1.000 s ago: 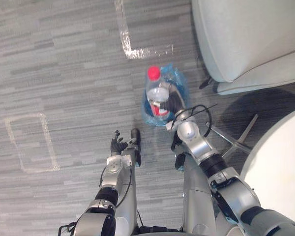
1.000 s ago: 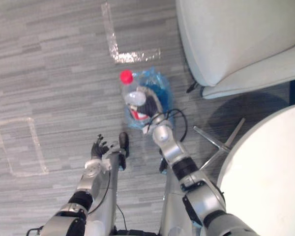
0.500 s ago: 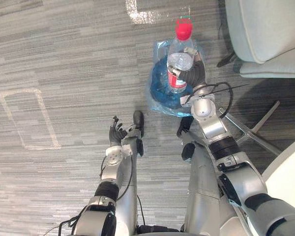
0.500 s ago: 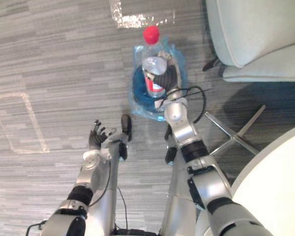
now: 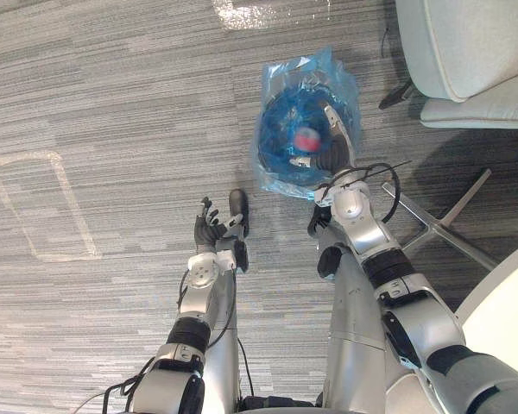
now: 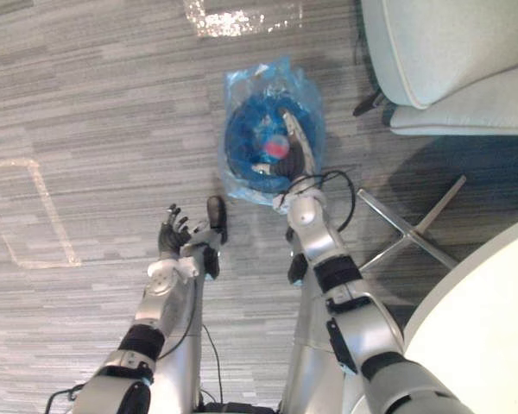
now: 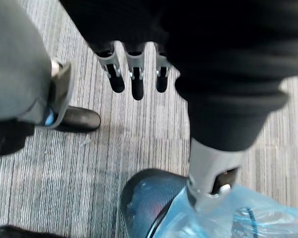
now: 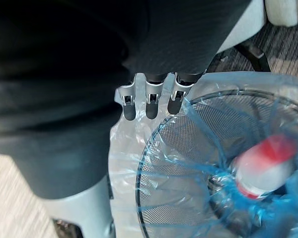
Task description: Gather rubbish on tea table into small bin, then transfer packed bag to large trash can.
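A small dark mesh bin (image 5: 276, 159) lined with a blue plastic bag (image 5: 331, 71) stands on the grey floor. Inside it lies a clear bottle with a red cap (image 5: 306, 139), seen blurred low in the bin (image 8: 264, 167). My right hand (image 5: 337, 141) hangs over the bin's near rim (image 8: 148, 163), open, its fingers (image 8: 148, 101) straight and holding nothing. My left hand (image 5: 209, 231) hovers above the floor to the left of the bin, open, fingers (image 7: 135, 78) straight and empty.
A pale armchair (image 5: 470, 52) stands just right of the bin, with a table's metal legs (image 5: 439, 231) splayed on the floor beside my right arm. The table, white and round, fills the lower right. Tape outlines (image 5: 41, 207) mark the floor at left.
The bottle has left my right hand and dropped into the bin. That hand's fingers have straightened over the rim. The left hand has stayed where it was.
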### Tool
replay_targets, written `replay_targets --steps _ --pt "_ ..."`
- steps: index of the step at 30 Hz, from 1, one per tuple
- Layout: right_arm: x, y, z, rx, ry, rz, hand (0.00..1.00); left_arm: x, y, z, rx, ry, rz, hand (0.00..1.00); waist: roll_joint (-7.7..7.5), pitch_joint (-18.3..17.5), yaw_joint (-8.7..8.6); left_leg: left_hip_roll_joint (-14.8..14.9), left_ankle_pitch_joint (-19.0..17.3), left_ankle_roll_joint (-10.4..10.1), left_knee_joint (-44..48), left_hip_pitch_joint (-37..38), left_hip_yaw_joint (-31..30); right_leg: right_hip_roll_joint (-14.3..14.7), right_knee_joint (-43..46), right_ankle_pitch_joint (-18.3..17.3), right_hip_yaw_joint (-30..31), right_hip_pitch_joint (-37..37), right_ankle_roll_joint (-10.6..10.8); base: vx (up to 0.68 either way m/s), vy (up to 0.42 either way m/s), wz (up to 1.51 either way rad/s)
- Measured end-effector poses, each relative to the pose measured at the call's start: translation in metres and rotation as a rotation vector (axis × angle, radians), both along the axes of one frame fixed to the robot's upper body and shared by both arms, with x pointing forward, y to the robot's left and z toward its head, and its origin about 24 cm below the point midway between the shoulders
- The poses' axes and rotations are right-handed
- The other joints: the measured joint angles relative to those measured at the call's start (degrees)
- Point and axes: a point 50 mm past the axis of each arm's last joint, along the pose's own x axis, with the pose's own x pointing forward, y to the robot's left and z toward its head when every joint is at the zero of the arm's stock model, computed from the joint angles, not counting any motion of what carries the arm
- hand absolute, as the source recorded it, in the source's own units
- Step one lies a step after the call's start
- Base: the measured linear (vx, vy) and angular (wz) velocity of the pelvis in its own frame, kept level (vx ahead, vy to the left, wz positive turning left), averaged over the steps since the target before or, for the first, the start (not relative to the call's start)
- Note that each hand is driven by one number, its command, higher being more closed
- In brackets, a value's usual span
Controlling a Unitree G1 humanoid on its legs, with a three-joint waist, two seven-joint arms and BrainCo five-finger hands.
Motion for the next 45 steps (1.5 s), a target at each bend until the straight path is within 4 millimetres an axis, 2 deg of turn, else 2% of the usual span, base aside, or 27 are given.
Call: replay_targets --steps 10,13,18,21,26,32,37,38,45 --pt "-0.011 0.013 -0.032 -0.189 0.051 0.033 0.00 0.000 0.001 0.001 0.002 -0.002 0.006 0.00 -1.07 -0.58 -1.04 1.39 -0.32 -0.39 0.97 -0.01 0.09 1.12 0.22 0.03 0.07 -0.01 -0.05 0.01 -0.012 -0.06" --pt "-0.013 0.015 -0.039 -0.224 0.066 0.037 0.00 0.000 0.000 0.001 0.013 -0.005 -0.003 0.00 -1.17 -0.63 -1.07 1.64 -0.59 -0.26 1.44 0.03 0.44 1.21 0.32 0.12 0.22 0.00 -0.15 0.01 0.000 -0.06" --pt "-0.017 0.033 -0.049 -0.256 0.095 0.077 0.00 0.000 0.000 0.001 0.014 -0.004 -0.004 0.00 -1.18 -0.64 -0.79 1.86 -0.82 0.09 1.41 0.03 0.71 1.20 0.20 0.24 0.22 0.00 -0.27 0.00 0.000 0.00" --pt "-0.014 0.037 -0.056 -0.288 0.129 0.072 0.00 -0.001 -0.001 0.001 0.014 -0.003 -0.005 0.00 -1.19 -0.65 -0.67 2.26 -0.80 0.10 0.99 0.02 1.40 1.20 -0.30 0.39 0.20 0.00 -0.42 0.00 0.000 0.00" --pt "-0.005 0.028 -0.065 -0.347 0.199 0.027 0.00 0.000 0.000 0.004 0.008 -0.024 0.000 0.00 -1.19 -0.65 -0.68 1.72 0.37 -0.32 -1.02 0.00 1.44 0.87 -0.76 0.37 0.07 -0.51 -0.40 0.02 -0.001 0.08" --pt "0.006 0.016 -0.059 -0.430 0.209 -0.022 0.00 0.000 -0.002 0.008 -0.018 -0.045 0.005 0.00 -1.19 -0.65 -0.82 1.38 1.72 -0.80 -2.56 -1.57 1.30 0.69 -0.37 0.20 0.13 -2.91 -0.42 0.02 -0.021 0.08" --pt "0.010 0.008 -0.067 -0.524 0.254 -0.054 0.00 0.001 -0.005 0.010 -0.037 -0.051 0.005 0.00 -1.19 -0.65 -0.82 1.32 2.12 -0.90 -2.50 -3.22 1.12 0.62 0.53 0.13 0.20 -4.82 -0.35 0.00 -0.019 0.05" --pt "0.010 0.009 -0.068 -0.537 0.254 -0.053 1.00 0.002 -0.005 0.010 -0.047 -0.054 0.008 0.00 -1.18 -0.65 -0.81 1.32 2.22 -0.93 -2.51 -3.53 0.96 0.65 0.58 0.10 0.16 -5.10 -0.37 -0.01 -0.015 0.05" --pt "0.013 0.011 -0.064 -0.568 0.250 -0.055 1.00 0.004 -0.006 0.014 -0.067 -0.064 0.013 0.00 -1.18 -0.65 -0.65 1.25 2.75 -1.16 -2.60 -4.23 0.38 0.63 1.57 -0.37 -0.04 -6.05 -0.98 -0.01 -0.018 0.05"
